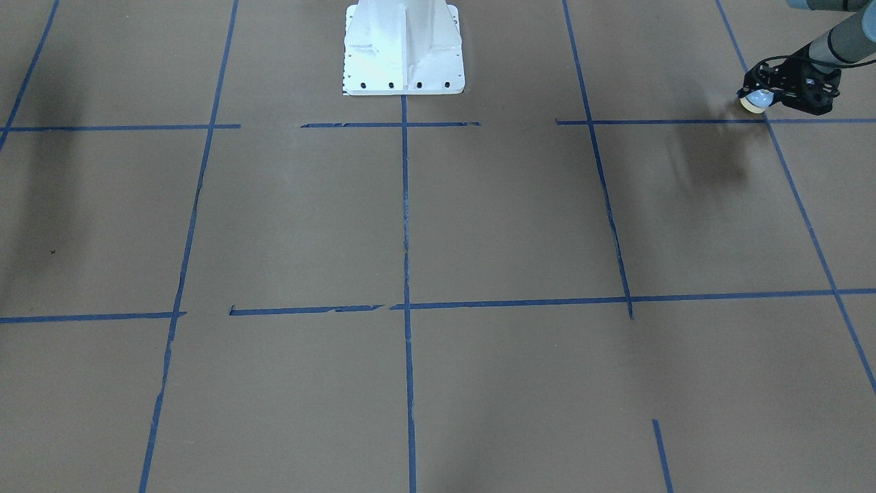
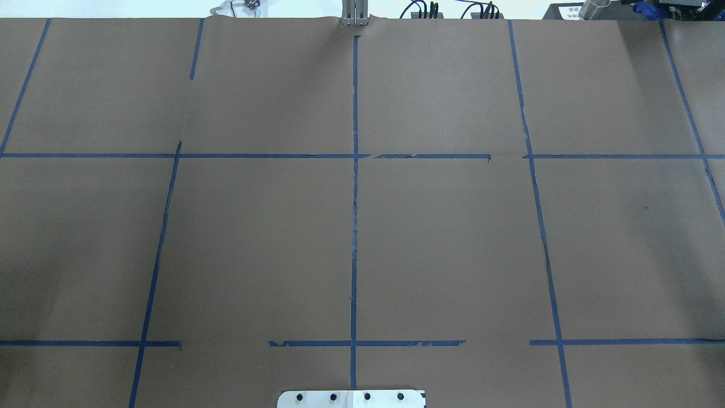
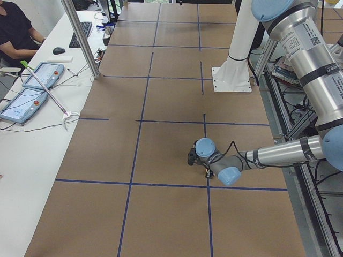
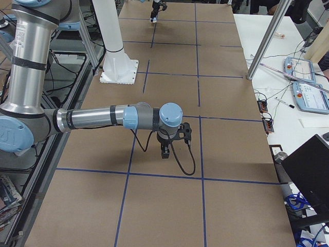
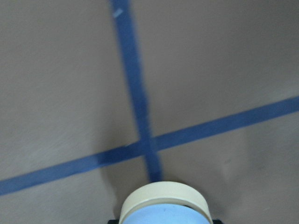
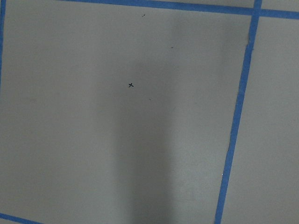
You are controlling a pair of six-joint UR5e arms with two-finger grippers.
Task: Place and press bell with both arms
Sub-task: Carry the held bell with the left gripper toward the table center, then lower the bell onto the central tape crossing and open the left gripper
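Observation:
The light-blue bell (image 1: pixel 755 101) with its cream base rim sits between the fingers of my left gripper (image 1: pixel 764 96), held just above the brown paper at a blue tape crossing. In the left wrist view the bell (image 5: pixel 163 207) fills the bottom centre, with its cream rim towards the table. My left gripper also shows in the exterior left view (image 3: pixel 193 158). My right gripper (image 4: pixel 165 150) shows only in the exterior right view, pointing down well above the paper. It is open. No fingers show in the right wrist view.
The white pedestal (image 1: pixel 404 48) stands at the robot's side of the table. Blue tape lines (image 2: pixel 354 226) divide the brown paper into squares. A small black x mark (image 6: pixel 131 85) lies under the right wrist. A metal post (image 3: pixel 80 37) and teach pendants (image 3: pixel 32 85) stand on the operators' side.

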